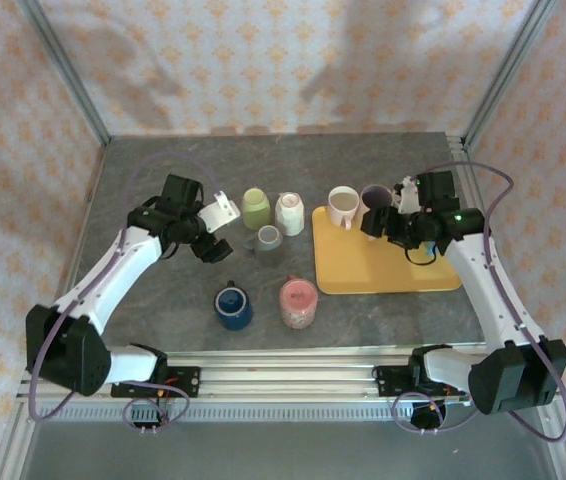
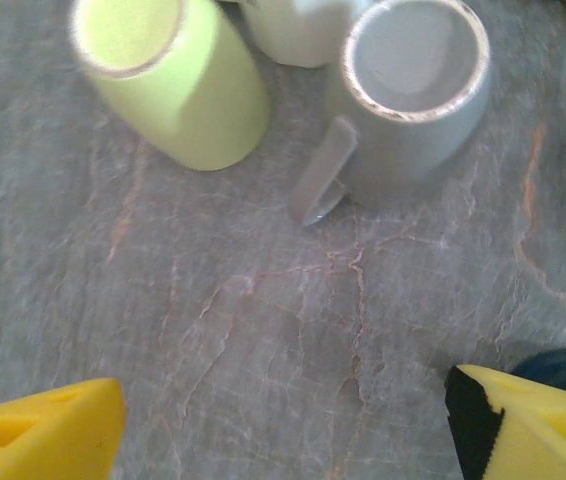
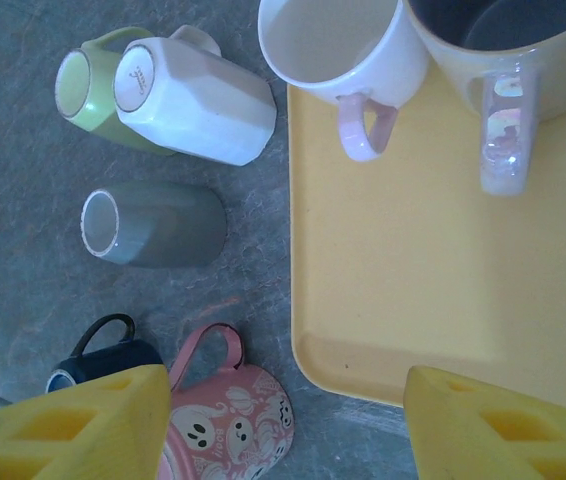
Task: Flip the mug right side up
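Farthest left of the yellow tray (image 1: 383, 272), the left gripper (image 1: 219, 229) hangs over the table (image 1: 143, 180), its jaws spread wide with nothing between them. Nearer the tray, a blue mug (image 1: 233, 306) stands toward the table's near edge. A green mug (image 1: 255, 208) sits base up, and the grey mug (image 1: 268, 240) stands base up too, apart from the gripper. A white mug (image 1: 290, 213), also base up, stands just beside the tray's far-left corner. A pink mug (image 1: 298, 303) is by its near-left corner. On the tray's far edge stand a cream mug (image 1: 343, 205) and a dark-lined mug (image 1: 375, 198), mouths up. Over the tray, the right gripper (image 3: 288, 400) hovers, jaws apart and empty.
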Tool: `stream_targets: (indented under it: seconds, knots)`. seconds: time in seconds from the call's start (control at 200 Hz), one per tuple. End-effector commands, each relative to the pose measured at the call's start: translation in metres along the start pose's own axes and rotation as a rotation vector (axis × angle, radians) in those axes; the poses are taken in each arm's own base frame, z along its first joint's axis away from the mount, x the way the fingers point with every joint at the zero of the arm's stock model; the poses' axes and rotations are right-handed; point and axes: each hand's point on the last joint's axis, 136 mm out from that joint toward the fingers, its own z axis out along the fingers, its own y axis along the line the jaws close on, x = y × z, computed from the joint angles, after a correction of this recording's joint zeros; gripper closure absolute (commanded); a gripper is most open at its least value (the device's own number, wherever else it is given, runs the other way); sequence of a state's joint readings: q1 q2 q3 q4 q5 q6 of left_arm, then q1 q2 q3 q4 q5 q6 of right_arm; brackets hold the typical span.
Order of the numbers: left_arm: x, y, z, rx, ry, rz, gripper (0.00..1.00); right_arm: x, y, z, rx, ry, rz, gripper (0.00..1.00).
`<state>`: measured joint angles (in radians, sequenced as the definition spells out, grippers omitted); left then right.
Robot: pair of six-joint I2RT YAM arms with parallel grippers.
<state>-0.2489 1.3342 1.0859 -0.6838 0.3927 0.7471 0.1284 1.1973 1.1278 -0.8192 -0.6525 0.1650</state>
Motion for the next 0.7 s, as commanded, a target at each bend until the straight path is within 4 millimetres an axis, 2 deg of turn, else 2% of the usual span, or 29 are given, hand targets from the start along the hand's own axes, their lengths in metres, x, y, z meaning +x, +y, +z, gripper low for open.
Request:
stream_targets:
  seconds: [0.0,0.13,0.23,0.285,0.48,0.691]
  knots:
    - [-0.025,0.0,-0.001,0.02,-0.073,0.211,0.17,-0.009,0.011,-0.002,-0.033,0.005,0.01,0.37]
    - [-0.023,-0.005,0.012,0.108,-0.013,0.318,0.18,-0.009,0.011,-0.002,-0.029,0.008,0.037,0.38]
    - [-0.015,-0.007,0.028,0.186,0.072,0.358,0.27,-0.011,0.01,-0.001,-0.025,0.002,0.052,0.38]
    - [-0.018,-0.004,0.036,0.195,0.076,0.36,0.31,-0.011,0.008,0.001,-0.022,0.002,0.057,0.38]
    - [-0.019,0.001,0.054,0.222,0.114,0.409,0.33,-0.015,0.009,0.003,-0.023,-0.005,0.068,0.38]
    - [-0.021,-0.011,0.075,0.266,0.129,0.465,0.36,-0.021,0.012,0.003,-0.028,-0.006,0.063,0.38]
